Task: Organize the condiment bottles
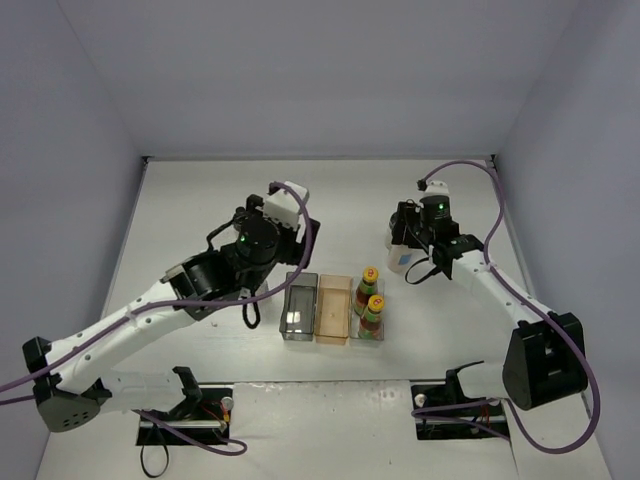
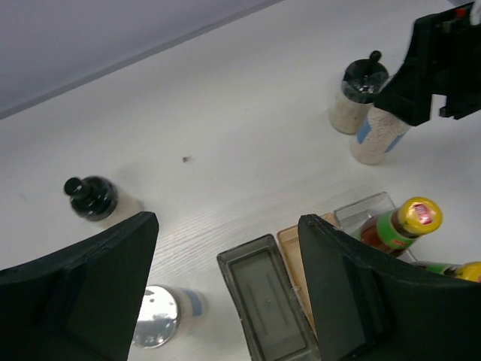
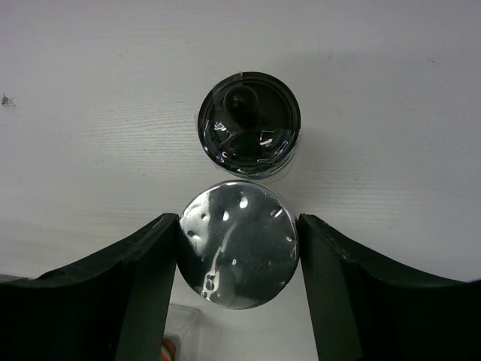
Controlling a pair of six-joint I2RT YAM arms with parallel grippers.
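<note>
My right gripper (image 3: pixel 239 256) is shut on a pale bottle by its silver cap (image 3: pixel 239 244), both jaws touching the cap's sides. A black-capped bottle (image 3: pixel 249 124) stands right behind it. In the left wrist view the same pair shows as the black-capped bottle (image 2: pixel 359 94) and the held bottle (image 2: pixel 376 139). Two dark bottles with yellow-red caps (image 1: pixel 369 283) (image 1: pixel 374 310) stand in the clear bin (image 1: pixel 367 335). My left gripper (image 2: pixel 225 293) hangs open above the grey bin (image 2: pixel 267 308). Another black-capped bottle (image 2: pixel 92 197) and a silver-capped one (image 2: pixel 158 325) stand to its left.
Three bins sit side by side at the table's middle: the grey bin (image 1: pixel 299 306), an amber bin (image 1: pixel 332 310) and the clear one. The left arm (image 1: pixel 240 250) hides the two bottles on the left from the top view. Walls enclose the table on three sides.
</note>
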